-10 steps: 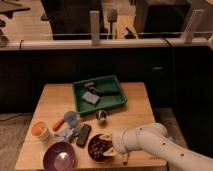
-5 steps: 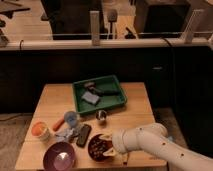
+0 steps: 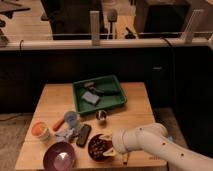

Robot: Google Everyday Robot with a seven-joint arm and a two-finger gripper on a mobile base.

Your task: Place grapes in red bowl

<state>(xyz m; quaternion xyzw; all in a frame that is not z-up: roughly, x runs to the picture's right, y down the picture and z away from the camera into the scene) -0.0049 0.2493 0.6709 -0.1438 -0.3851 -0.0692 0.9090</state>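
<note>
The grapes (image 3: 100, 145) seem already inside the red bowl (image 3: 90, 149). The gripper (image 3: 111, 142) is above its 3 o'clock rim; I cannot tell its grip, so release may remain.

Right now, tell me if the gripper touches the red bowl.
Cannot tell. The camera view shows the gripper at the right rim of the red bowl, hiding any contact.

Matt wooden table (image 3: 55, 100), glossy red bowl (image 3: 97, 150), smooth white arm (image 3: 150, 142) with end effector (image 3: 111, 143) above the bowl's edge.
</note>
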